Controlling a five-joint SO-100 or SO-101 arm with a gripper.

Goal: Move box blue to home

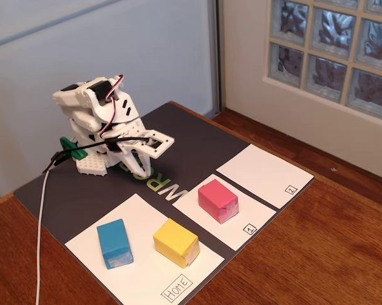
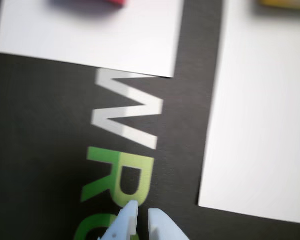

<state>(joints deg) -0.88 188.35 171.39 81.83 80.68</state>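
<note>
The blue box [image 1: 114, 243] lies on the left part of the big white Home sheet [image 1: 140, 279], whose "Home" label is at its near corner. It does not show in the wrist view, where the sheet is seen with only the yellow block's edge on it. My gripper [image 1: 138, 166] is folded back near the arm's base, well apart from the box. In the wrist view the gripper [image 2: 141, 214] hangs over the green letters on the dark mat, its jaws nearly together with nothing between them.
A yellow block [image 1: 176, 243] sits on the Home sheet right of the blue box. A pink block [image 1: 218, 200] sits on sheet 1 [image 1: 241, 232]. Sheet 2 [image 1: 264, 175] is bare. The dark mat [image 1: 197, 140] lies on a wooden table; a white cable [image 1: 41, 229] runs down at the left.
</note>
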